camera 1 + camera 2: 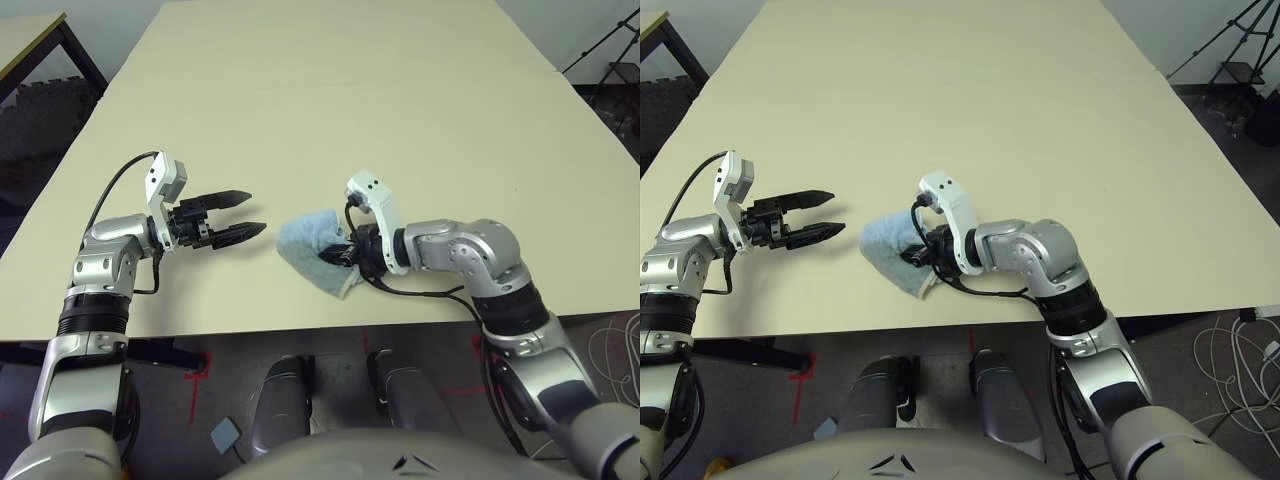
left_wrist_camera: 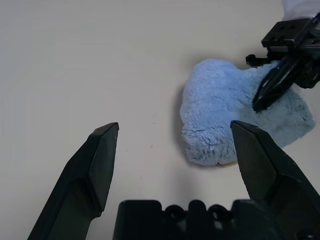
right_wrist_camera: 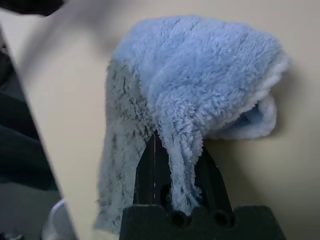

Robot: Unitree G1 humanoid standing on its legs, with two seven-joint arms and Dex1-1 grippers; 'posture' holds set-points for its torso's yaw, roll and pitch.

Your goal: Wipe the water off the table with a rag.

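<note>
Close to the table's (image 1: pixel 420 120) near edge, the rag (image 1: pixel 315 242) is pinched in the right pincer (image 1: pixel 345 255) and pressed down mid-wipe, the left pincer (image 1: pixel 240 215) is held wide open and empty beside it, and a sweep over any remaining water is judged next.

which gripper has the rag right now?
The right gripper: its fingers pinch a fold of the rag near the table's front edge. The left gripper is open, empty, beside it.
</note>
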